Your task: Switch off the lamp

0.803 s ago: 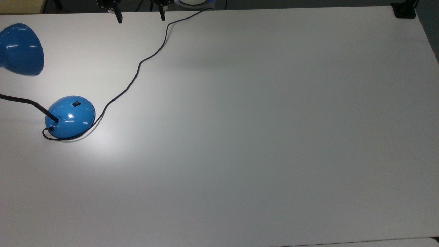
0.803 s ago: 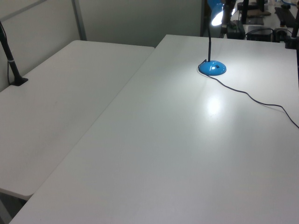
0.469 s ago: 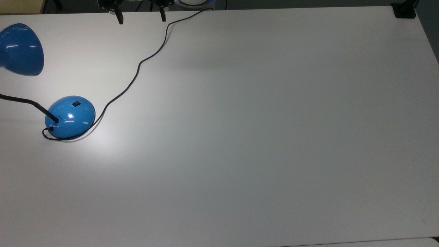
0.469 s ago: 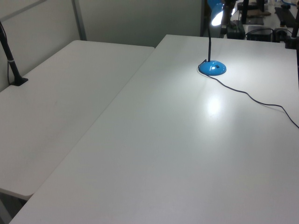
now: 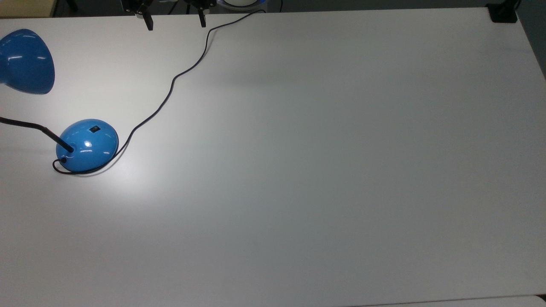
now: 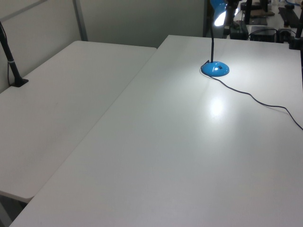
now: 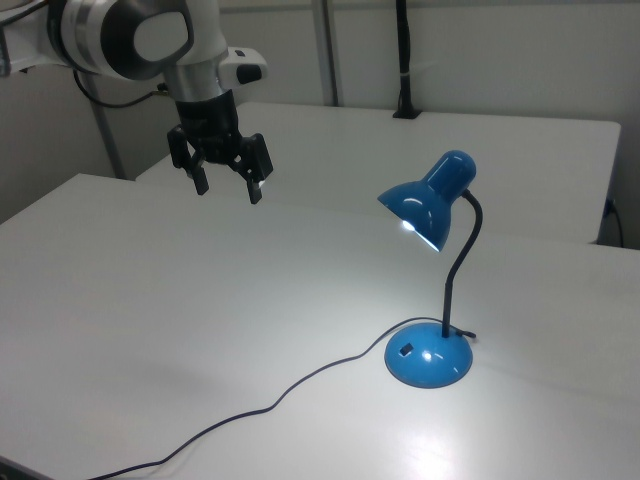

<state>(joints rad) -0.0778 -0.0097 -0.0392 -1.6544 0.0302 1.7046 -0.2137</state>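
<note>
The blue lamp (image 7: pixel 428 358) stands on the white table, lit, its shade (image 7: pixel 421 211) glowing underneath and throwing a bright patch on the tabletop. A small black rocker switch (image 5: pixel 94 128) sits on its domed base (image 5: pixel 87 145). In the left view the lamp's base (image 6: pixel 215 69) is near the far end. My gripper (image 7: pixel 228 187) hangs open well above the table, far to the right view's left of the lamp, with nothing between its fingers. Both fingertips (image 5: pixel 149 24) poke in at the top view's upper edge.
The lamp's black cord (image 5: pixel 170 89) snakes from the base across the table toward the top view's upper edge. A second white table (image 6: pixel 61 99) adjoins at the left view's left. A black clamp (image 5: pixel 502 15) sits at the top view's upper right corner.
The gripper's fingertips have shifted very slightly in the top view; the lamp stays lit and unmoved.
</note>
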